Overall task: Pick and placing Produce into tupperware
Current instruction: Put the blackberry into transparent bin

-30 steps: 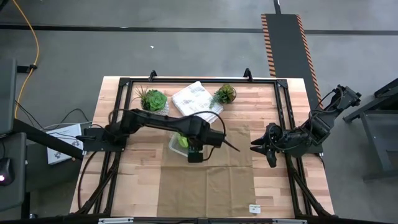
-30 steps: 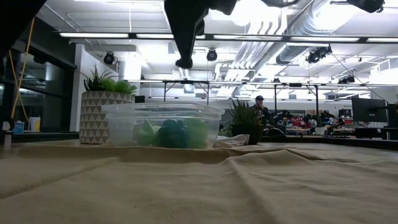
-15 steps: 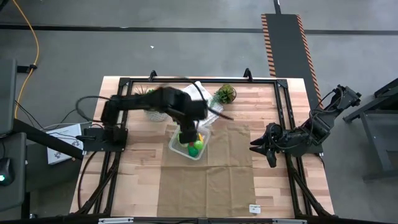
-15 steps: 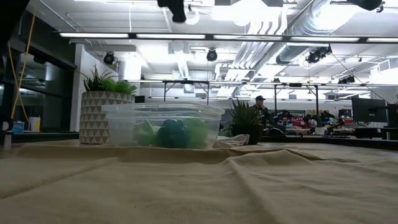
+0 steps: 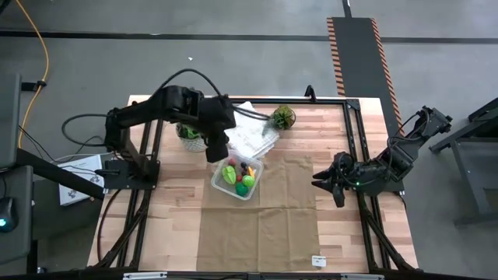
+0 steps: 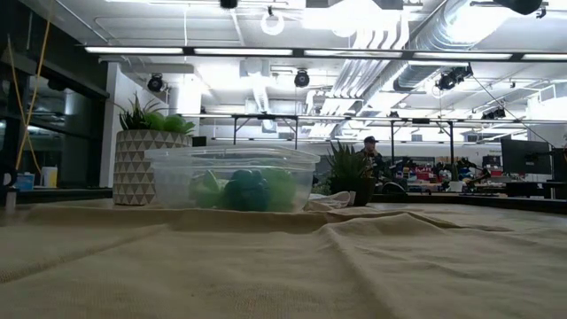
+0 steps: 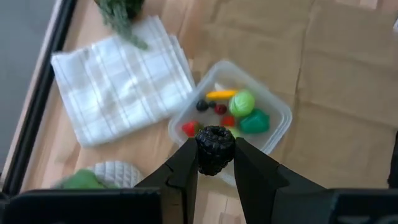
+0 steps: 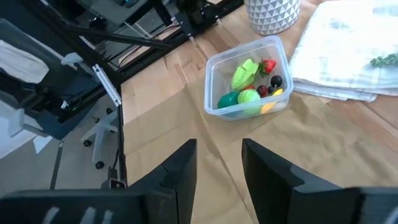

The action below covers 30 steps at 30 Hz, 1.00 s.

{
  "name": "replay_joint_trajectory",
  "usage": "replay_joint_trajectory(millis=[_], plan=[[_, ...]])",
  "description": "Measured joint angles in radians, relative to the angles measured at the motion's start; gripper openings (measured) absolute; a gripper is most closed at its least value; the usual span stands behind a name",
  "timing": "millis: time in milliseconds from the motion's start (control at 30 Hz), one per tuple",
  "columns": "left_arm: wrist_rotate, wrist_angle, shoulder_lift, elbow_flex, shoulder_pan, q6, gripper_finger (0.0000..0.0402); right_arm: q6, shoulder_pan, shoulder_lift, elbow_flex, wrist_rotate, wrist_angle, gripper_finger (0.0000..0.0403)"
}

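The clear square tupperware [image 5: 238,178] sits on the tan cloth and holds green, red, yellow and dark toy produce [image 7: 239,109]. The same tupperware [image 6: 232,177] shows in the low view and in the right wrist view [image 8: 249,78]. My left gripper [image 7: 215,154] hangs high over the container's far-left side [image 5: 217,149], shut on a dark bumpy toy piece [image 7: 215,148]. My right gripper [image 8: 219,152] waits open near the table's right edge [image 5: 320,180]. My left gripper pinches the dark bumpy round piece [image 7: 215,144] between its two fingers, one on each side. The fingers point down from above. The piece is lifted clear, well above the table and the container.
A white checked cloth [image 5: 249,128] lies just beyond the container. Two potted plants [image 5: 191,132] [image 5: 282,117] stand by the far edge. The tan cloth [image 5: 257,222] covers the table's near middle. A black frame rail [image 5: 354,148] runs along the right side.
My left gripper has risen from low over the container's near side and swung toward the table's far-left, leaving the low view's top edge. The container, hidden under the arm before, now shows its produce. The right arm has kept still.
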Motion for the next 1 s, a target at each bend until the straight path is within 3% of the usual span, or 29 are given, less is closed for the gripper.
replay_joint_trajectory(millis=[267, 567, 1000], plan=[[0.001, 0.039, -0.111, -0.327, 0.002, -0.024, 0.0079, -0.002, -0.010, 0.000, 0.000, 0.043, 0.000, 0.0119], [0.129, 0.411, -0.239, -0.737, 0.001, -0.057, 0.0079, 0.000, -0.081, 0.000, 0.000, 0.006, 0.000, 0.0119], [0.185, 0.869, -0.254, -1.050, 0.002, -0.072, 0.0079, 0.000, -0.164, 0.000, 0.000, -0.051, 0.000, 0.0119]])
